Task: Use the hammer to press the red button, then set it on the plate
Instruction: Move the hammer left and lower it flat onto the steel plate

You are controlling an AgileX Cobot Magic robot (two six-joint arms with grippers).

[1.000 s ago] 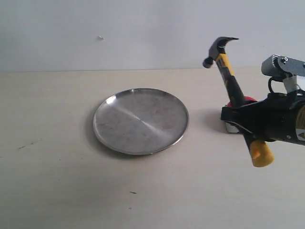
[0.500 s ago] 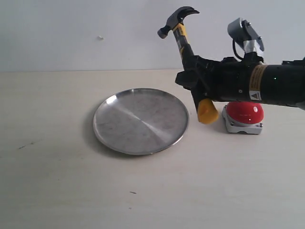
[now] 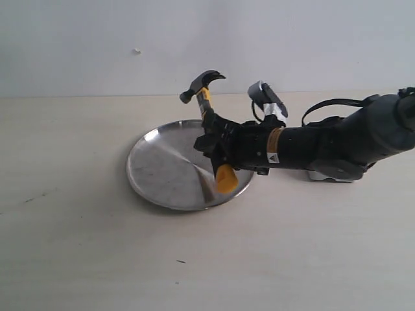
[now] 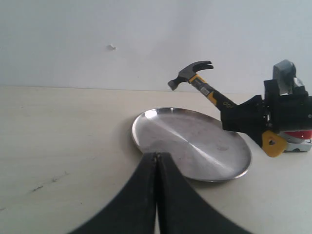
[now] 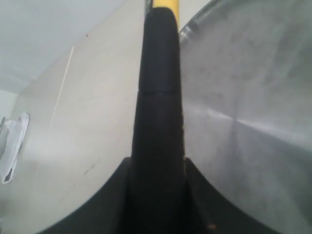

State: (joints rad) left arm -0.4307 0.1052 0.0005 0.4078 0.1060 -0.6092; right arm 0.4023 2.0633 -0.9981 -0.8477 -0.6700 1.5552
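I have the hammer [image 3: 204, 95] up off the counter [image 3: 78, 259], gripped mid-handle by my right claw [image 3: 219, 148], which is clamped tight on the black grip. The head tilts up toward the counter's far edge. The yellow end hangs low over the plate [image 3: 162, 170], just inside its rim on the right-edge side (whether it touches the steel, I cannot tell). The plate lies mid-counter, nearer the far edge. The red button [image 4: 298, 133] sits toward the right edge, mostly hidden behind my right arm. My left claw [image 4: 156, 158] is closed on nothing, well apart from the plate.
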